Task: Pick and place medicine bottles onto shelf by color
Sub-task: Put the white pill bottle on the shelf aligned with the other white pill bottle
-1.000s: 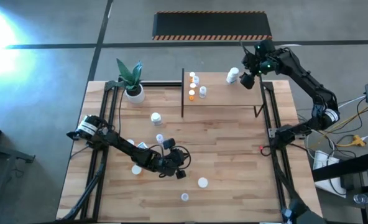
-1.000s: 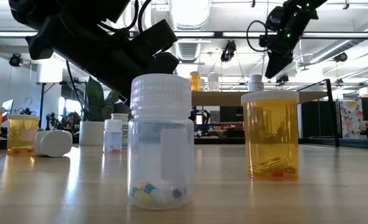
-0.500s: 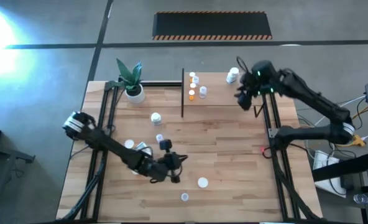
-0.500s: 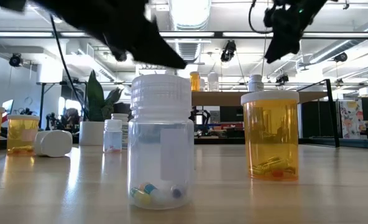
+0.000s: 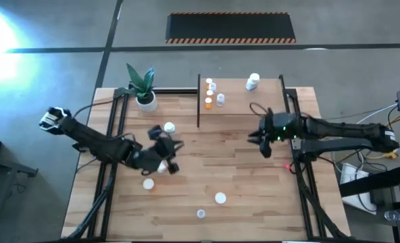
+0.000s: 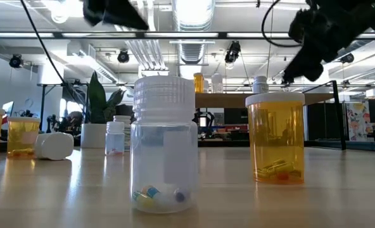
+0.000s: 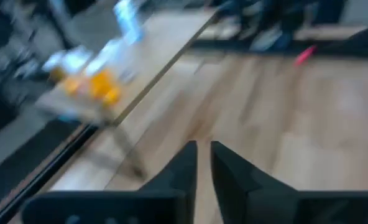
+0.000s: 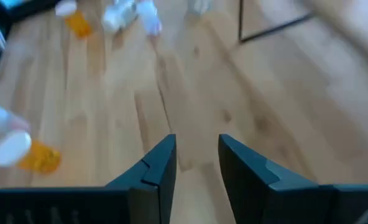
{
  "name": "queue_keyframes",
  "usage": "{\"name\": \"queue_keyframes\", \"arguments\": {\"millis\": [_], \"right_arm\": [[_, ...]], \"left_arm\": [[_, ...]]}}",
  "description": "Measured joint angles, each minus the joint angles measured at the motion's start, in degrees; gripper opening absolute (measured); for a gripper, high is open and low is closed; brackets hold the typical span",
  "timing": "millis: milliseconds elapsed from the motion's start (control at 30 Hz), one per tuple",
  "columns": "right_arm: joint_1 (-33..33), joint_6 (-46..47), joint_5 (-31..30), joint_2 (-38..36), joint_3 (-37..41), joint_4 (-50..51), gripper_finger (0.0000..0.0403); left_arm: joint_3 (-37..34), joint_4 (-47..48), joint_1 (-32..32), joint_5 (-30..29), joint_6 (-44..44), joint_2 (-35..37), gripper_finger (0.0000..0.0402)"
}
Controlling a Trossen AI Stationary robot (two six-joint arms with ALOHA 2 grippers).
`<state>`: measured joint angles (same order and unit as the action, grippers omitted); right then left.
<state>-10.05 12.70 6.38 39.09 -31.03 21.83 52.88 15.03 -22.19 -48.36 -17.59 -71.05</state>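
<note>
Left gripper [image 5: 165,150]: over the left half of the table, near its middle; fingers [image 7: 185,163] nearly pressed together with only a thin slit between them, nothing seen pinched.
Right gripper [image 5: 259,138]: over the right half of the table, just in front of the shelf; fingers [image 8: 162,163] apart with a modest gap, empty.
Shelf [image 5: 244,101]: at the table's far edge, right of centre, between black posts.
Bottles on shelf: small group [image 5: 213,94] of white and orange at the shelf's left end; one white bottle [image 5: 253,82] near its far right corner.
Bottles on table: one white-capped [image 5: 168,127] behind the left gripper; one orange [image 5: 148,183] in front of it; two [image 5: 219,198] toward the near edge, centre.
Low view: clear bottle [image 6: 164,144] with coloured pills and orange bottle [image 6: 276,137] stood upright, nearest the camera.
Plant pot [image 5: 146,101]: far left corner.
</note>
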Motion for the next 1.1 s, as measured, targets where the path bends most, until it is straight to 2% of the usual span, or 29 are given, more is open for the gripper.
{"name": "queue_keyframes", "arguments": {"millis": [100, 233, 367, 567, 700, 833, 1000, 1100], "right_arm": [[4.46, 1.31, -2.05, 0.20, 3.94, -2.37, 0.0100], [9.60, 4.34, -3.95, 1.36, 7.62, -4.63, 0.0091], [13.96, 5.72, -5.97, 3.06, 10.42, -9.31, 0.0083], [16.66, 6.36, -6.58, 5.00, 12.83, -17.42, 0.0084], [16.75, 6.35, -6.59, 5.75, 12.82, -18.12, 0.0081], [16.70, 6.35, -6.57, 6.08, 12.89, -19.23, 0.0080], [16.84, 6.42, -6.57, 6.03, 13.19, -20.49, 0.0079], [16.93, 6.42, -6.56, 6.08, 13.21, -20.75, 0.0079]], "left_arm": [[-0.02, 11.37, 3.71, 2.27, -7.07, 1.87, 0.0077], [-0.02, 21.05, 10.77, 7.57, -16.61, 2.17, 0.0134], [-0.02, 28.14, 20.33, 13.37, -20.34, 0.69, 0.0154], [-0.02, 31.82, 34.98, 18.14, -18.25, -3.21, 0.0116], [-0.02, 31.29, 40.71, 21.67, -13.05, -6.94, 0.0071], [-0.04, 27.83, 42.07, 26.68, -8.60, -10.81, 0.0034], [-0.04, 25.62, 40.42, 42.03, -6.46, -13.25, 0.0005], [-0.04, 24.15, 37.48, 46.48, -6.48, -12.52, 0.0001]]}}
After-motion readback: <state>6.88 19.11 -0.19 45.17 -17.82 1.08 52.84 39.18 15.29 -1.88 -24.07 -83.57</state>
